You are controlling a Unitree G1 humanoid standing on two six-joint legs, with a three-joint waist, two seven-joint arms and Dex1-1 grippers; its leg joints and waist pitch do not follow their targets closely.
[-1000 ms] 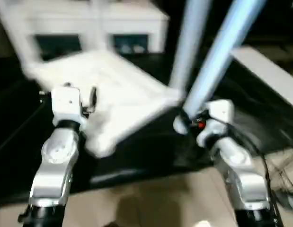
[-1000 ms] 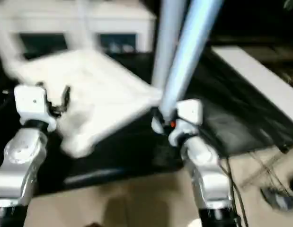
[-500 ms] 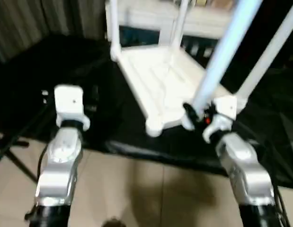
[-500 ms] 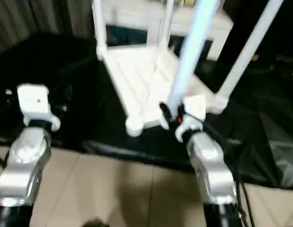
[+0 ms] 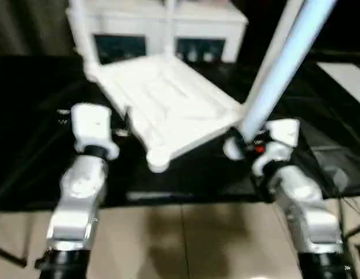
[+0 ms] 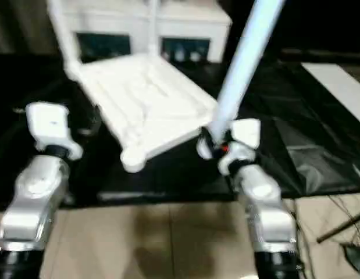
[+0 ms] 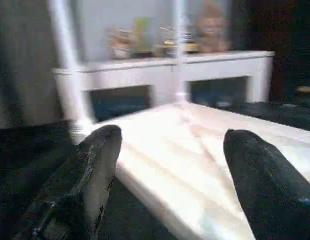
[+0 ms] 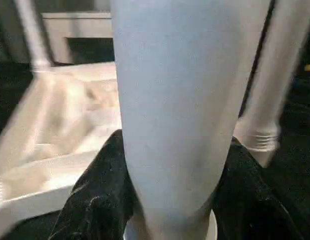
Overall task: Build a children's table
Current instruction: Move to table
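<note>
A small white plastic table top (image 5: 168,104) with rounded corners lies upside down on a black sheet (image 5: 28,133) spread over a table, its ribbed underside facing up and one rounded corner pointing toward the robot. Three round tapering white legs already stand in its corner sockets: one at the far left corner (image 5: 81,35), one at the far corner (image 5: 168,23), and one at the right corner (image 8: 267,100). The right gripper (image 5: 241,142) is closed round the thick end of a fourth round white leg (image 5: 281,64), which slants up and away to the right from the fingers; its gripped end hangs just beside the right edge of the top, near the robot, and whether it touches the top cannot be told. In the right wrist view the two black fingers (image 8: 99,200) press on either side of this leg. The left gripper (image 7: 165,165) stands wide open and holds nothing, its two black fingers (image 7: 89,175) spread apart just off the near left edge of the top. Beyond the table, a white cabinet with glass-fronted doors (image 5: 191,23) stands against the far side. A long flat white board (image 6: 342,87) lies on the black sheet to the far right. Pale floor tiles (image 5: 185,238) show nearest the robot.
</note>
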